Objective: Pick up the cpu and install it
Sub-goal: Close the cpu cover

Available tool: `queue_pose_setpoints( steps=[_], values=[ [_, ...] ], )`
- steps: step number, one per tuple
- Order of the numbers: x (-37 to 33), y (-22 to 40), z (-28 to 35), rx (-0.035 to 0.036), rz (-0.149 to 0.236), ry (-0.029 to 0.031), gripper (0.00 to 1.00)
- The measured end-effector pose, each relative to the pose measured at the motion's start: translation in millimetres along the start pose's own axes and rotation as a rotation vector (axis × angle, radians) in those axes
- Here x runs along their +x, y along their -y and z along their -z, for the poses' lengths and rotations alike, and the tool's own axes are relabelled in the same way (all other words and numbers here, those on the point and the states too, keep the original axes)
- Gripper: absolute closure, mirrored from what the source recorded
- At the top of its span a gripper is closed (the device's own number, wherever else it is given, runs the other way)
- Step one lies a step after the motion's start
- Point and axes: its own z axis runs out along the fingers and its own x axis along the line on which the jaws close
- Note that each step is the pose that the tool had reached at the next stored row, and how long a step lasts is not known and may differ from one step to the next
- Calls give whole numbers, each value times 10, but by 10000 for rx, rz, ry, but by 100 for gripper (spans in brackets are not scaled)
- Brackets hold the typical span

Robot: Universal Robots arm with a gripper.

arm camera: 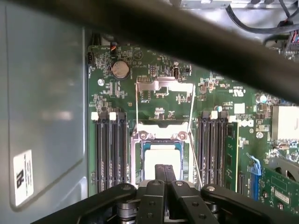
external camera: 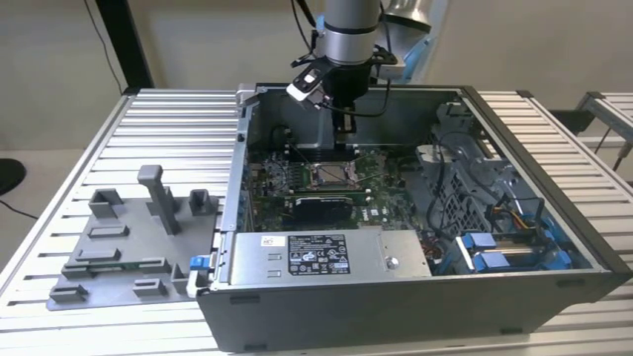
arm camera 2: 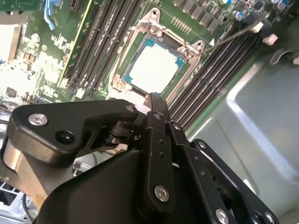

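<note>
The cpu, a pale silver-grey square, lies flat inside the motherboard socket's metal frame. My gripper hangs just above the socket with its two thin fingers pressed together, shut and holding nothing. In the exterior view the gripper reaches down into the open computer case, over the socket with the cpu. The fingers cover one edge of the chip in both wrist views.
The socket's load plate stands flipped open. Black memory slots flank the socket. A white-labelled power supply and blue drive parts fill the case's near side. A grey fixture lies on the table at the exterior view's left.
</note>
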Motion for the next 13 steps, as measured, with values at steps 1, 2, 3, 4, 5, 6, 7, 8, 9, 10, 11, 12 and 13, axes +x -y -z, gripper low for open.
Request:
queue_pose_setpoints(
  steps=[1,2,3,4,5,6,7,8,9,10,11,12,13],
  values=[
    [-2,-28,0,57,0,-2,100],
    [-4,-57,0,113,3,-4,100],
    [-6,-87,-1,168,3,-8,100],
    [-8,-120,-2,222,4,-11,100],
    [-10,-157,-3,272,6,-12,100],
    [-13,-195,-3,313,5,-12,100],
    [-15,-234,-4,347,8,-13,100],
    [-17,-276,-5,380,7,-15,100],
    [-18,-315,-6,407,9,-17,100],
    [-20,-355,-8,437,8,-19,100],
    [-22,-396,-8,466,10,-20,100],
    [-25,-436,-9,496,10,-21,100],
    [-27,-476,-9,526,11,-21,100]
  ],
)
